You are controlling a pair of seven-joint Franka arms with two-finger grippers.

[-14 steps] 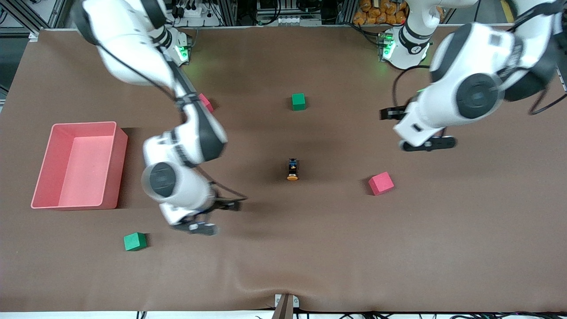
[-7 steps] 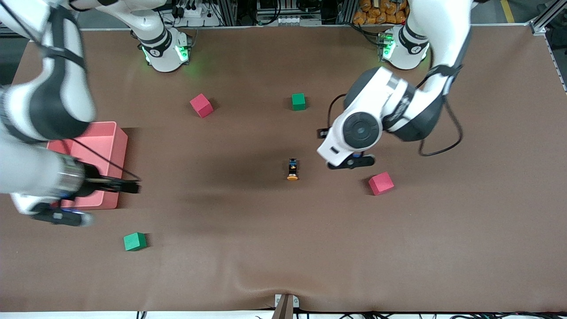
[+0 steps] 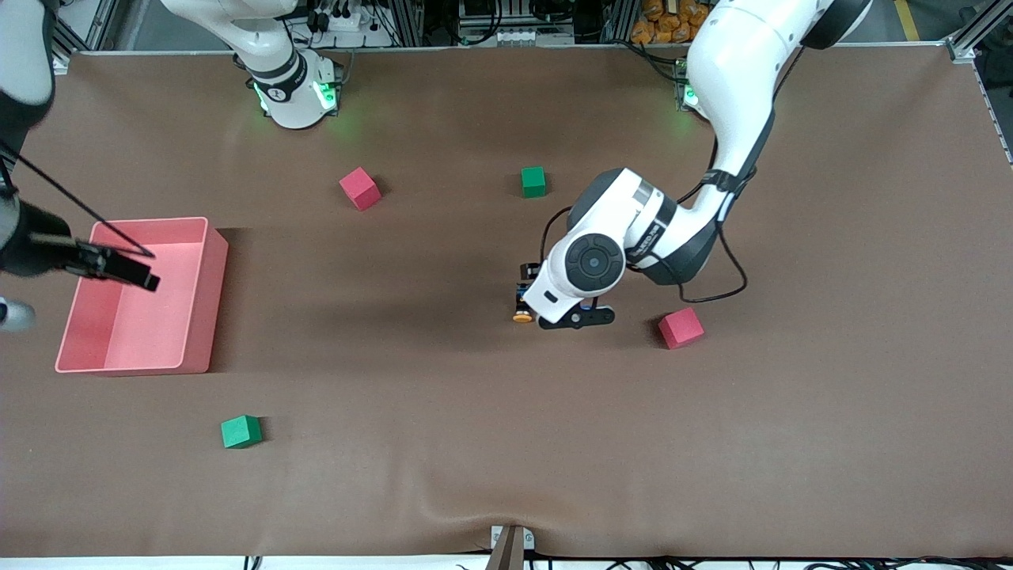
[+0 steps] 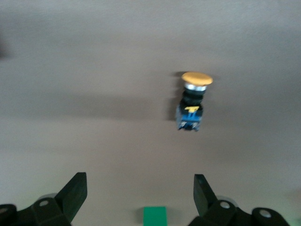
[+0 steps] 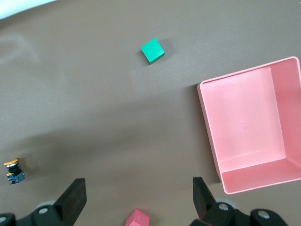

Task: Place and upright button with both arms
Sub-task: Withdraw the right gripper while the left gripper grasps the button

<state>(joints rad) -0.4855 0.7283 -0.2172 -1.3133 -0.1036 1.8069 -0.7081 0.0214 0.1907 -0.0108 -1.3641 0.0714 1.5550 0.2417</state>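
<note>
Brown bench (image 3: pixel 491 443): left gripper (image 4: pixel 136 188), jaws spread, over the lying button (image 4: pixel 192 101); right gripper (image 5: pixel 136 190), open, high above the table beside the pink bin (image 5: pixel 249 122).

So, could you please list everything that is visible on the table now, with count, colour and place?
button: 1, orange cap, black body, bluish base; lies on its side at mid-table, cap toward the front camera.
red cubes: 2; one near the right arm's base, one beside the button toward the left arm's end.
green cubes: 2; one between the bases, one nearest the front camera.
bin: 1, pink, toward the right arm's end.
table: 1, brown.
left gripper: open, over the table beside the button.
right gripper: open, high above the table beside the bin.
</note>
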